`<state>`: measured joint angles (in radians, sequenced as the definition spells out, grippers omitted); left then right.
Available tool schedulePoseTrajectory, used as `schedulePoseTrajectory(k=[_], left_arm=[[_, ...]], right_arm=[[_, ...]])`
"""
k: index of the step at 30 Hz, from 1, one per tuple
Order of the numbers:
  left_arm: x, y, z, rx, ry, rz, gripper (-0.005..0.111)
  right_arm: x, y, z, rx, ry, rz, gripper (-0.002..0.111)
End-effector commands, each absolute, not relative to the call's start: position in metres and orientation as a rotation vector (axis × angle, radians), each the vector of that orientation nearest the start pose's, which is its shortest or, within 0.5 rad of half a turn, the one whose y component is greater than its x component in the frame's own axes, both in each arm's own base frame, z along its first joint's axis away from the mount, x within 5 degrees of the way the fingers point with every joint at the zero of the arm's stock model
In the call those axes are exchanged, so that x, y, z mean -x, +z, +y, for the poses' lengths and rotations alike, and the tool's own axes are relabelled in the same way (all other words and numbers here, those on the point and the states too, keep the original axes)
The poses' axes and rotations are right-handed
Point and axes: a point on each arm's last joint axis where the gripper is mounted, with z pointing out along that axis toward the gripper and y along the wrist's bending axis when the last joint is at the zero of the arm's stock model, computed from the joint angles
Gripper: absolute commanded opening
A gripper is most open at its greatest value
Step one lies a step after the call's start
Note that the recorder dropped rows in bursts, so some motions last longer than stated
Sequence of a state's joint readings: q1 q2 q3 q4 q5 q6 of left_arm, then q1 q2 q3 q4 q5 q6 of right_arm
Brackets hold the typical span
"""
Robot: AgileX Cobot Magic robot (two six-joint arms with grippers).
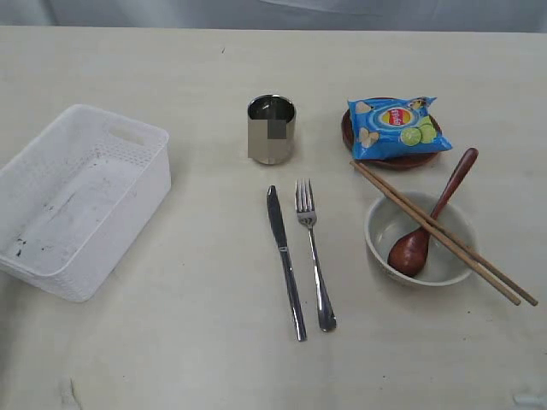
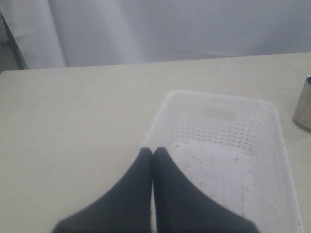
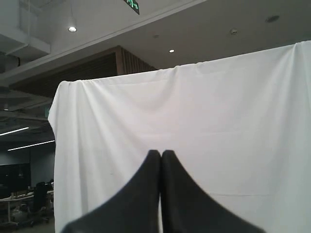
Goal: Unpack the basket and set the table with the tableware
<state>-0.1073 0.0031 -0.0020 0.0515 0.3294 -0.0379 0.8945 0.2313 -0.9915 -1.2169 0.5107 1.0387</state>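
The white lattice basket (image 1: 81, 198) stands empty at the left of the beige table (image 1: 197, 342). A steel cup (image 1: 272, 129) stands mid-table, with a steel knife (image 1: 285, 260) and fork (image 1: 313, 254) side by side in front of it. At the right, a cream bowl (image 1: 382, 232) holds a dark wooden spoon (image 1: 427, 222), and wooden chopsticks (image 1: 444, 232) lie across its rim. A brown wooden plate (image 1: 349, 130) behind it carries a blue chip bag (image 1: 396, 126). My left gripper (image 2: 153, 150) is shut and empty above the basket's (image 2: 228, 160) near edge. My right gripper (image 3: 161, 153) is shut, pointing at a white curtain. Neither gripper shows in the exterior view.
A white curtain (image 2: 170, 29) hangs behind the table's far edge. The steel cup (image 2: 304, 104) shows at the side of the left wrist view. Bare tabletop lies between the basket and the cutlery, and along the front edge.
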Motion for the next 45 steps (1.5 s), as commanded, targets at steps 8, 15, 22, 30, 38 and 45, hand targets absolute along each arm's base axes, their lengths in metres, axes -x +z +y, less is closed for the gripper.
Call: schedulePoseTrajectory(k=[8, 15, 22, 30, 38, 45], left_arm=[[-0.054, 0.184, -0.005, -0.101, -0.061, 1.8, 0.0], [-0.054, 0.184, -0.005, -0.101, -0.061, 1.8, 0.0], [-0.054, 0.184, -0.005, -0.101, -0.061, 1.8, 0.0], [-0.054, 0.184, -0.005, -0.101, -0.061, 1.8, 0.0], [-0.054, 0.184, -0.005, -0.101, -0.061, 1.8, 0.0], [-0.054, 0.184, -0.005, -0.101, -0.061, 1.8, 0.0]], right_arm=[[-0.003, 0.435, -0.029, -0.201, 0.692, 1.283, -0.001], [-0.008, 0.41, -0.004, -0.5, 0.962, 1.392, -0.001], [-0.012, 0.399, 0.009, -0.688, 1.136, 1.383, -0.001], [-0.014, 0.372, 0.002, -0.485, 0.851, 1.3, -0.001], [-0.02, 0.32, 0.003, -0.078, 0.372, 1.23, -0.001], [-0.043, 0.263, 0.006, 0.227, -0.02, 1.386, -0.001]])
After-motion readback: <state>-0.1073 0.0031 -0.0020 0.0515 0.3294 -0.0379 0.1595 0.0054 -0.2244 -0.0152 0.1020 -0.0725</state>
